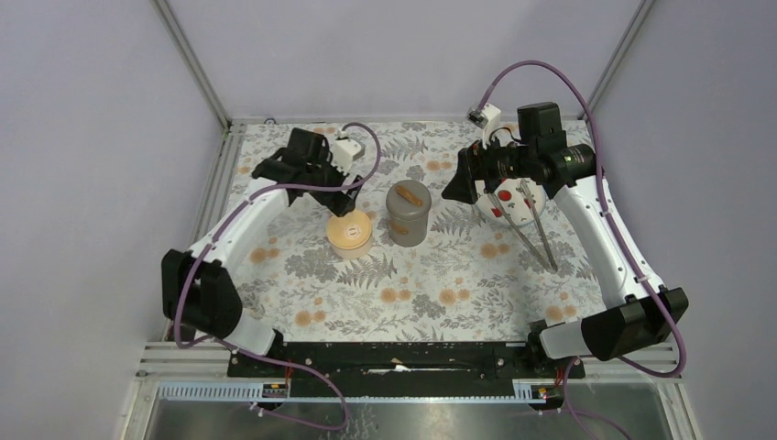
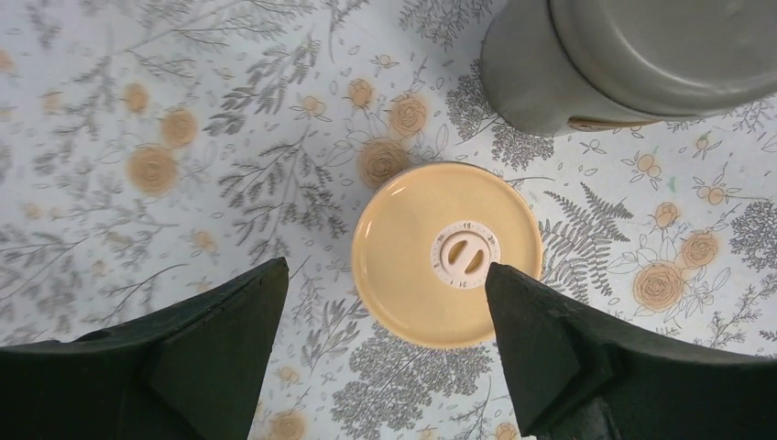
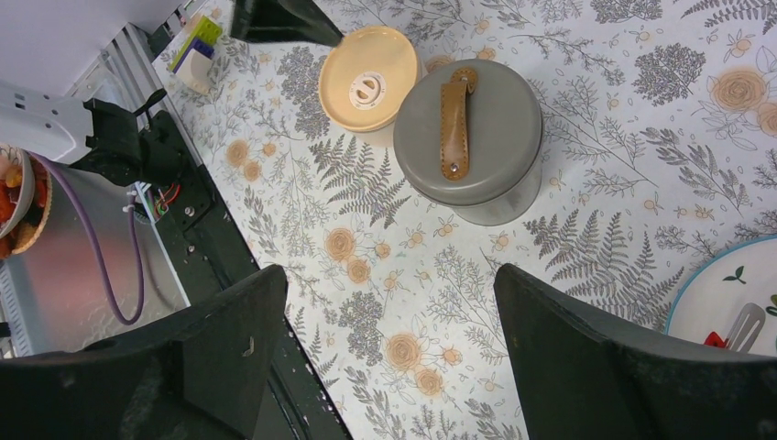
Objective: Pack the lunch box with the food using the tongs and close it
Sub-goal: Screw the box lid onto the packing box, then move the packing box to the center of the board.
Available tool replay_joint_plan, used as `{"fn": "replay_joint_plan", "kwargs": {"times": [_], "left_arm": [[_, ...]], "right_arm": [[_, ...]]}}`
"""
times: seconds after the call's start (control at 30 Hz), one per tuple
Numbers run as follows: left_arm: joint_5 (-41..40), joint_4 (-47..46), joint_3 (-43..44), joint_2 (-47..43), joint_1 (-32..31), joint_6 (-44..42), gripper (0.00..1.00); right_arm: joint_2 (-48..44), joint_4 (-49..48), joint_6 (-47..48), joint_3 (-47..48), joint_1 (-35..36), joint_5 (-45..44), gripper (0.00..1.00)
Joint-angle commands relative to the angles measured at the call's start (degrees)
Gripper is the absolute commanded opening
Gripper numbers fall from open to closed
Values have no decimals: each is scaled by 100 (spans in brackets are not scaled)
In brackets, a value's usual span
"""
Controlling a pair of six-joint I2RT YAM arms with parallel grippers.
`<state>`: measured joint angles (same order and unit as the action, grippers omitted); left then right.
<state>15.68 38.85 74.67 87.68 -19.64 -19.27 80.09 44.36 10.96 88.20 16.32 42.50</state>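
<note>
The lunch box is a grey round tub, its lid on with a brown strap across the top. A cream round container with a white valve in its lid stands just left of it. My left gripper hangs open above that cream lid, touching nothing. The tongs lie with their tips on the white plate, where small red food pieces show. My right gripper is open and empty, raised between the lunch box and the plate.
A floral cloth covers the table. The black base rail and metal frame run along the near edge. The tongs' handle end points toward the right arm's side.
</note>
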Motion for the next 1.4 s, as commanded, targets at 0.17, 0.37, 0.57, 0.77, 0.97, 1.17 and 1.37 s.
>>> {"fn": "replay_joint_plan", "kwargs": {"times": [0.17, 0.37, 0.57, 0.77, 0.97, 1.17, 1.37], "left_arm": [[-59, 555, -1369, -1184, 289, -387, 90], [-48, 20, -2368, -1349, 294, -172, 91], [94, -666, -2655, -974, 299, -28, 90], [230, -1471, -2526, -507, 286, 337, 89], [185, -2072, -2246, -138, 286, 671, 88], [282, -2257, -1868, 239, 285, 803, 88], [495, -1861, -1464, 315, 292, 795, 89]], "right_arm": [[-64, 124, 263, -145, -41, -290, 92], [-248, 127, 322, -519, -50, -518, 94], [-356, 122, 367, -763, -104, -675, 95], [-358, 106, 372, -1012, -254, -638, 96], [-363, 9, 363, -1295, -391, -627, 97], [-348, -142, 330, -1507, -551, -608, 100], [-310, -253, 302, -1626, -645, -574, 99]]}}
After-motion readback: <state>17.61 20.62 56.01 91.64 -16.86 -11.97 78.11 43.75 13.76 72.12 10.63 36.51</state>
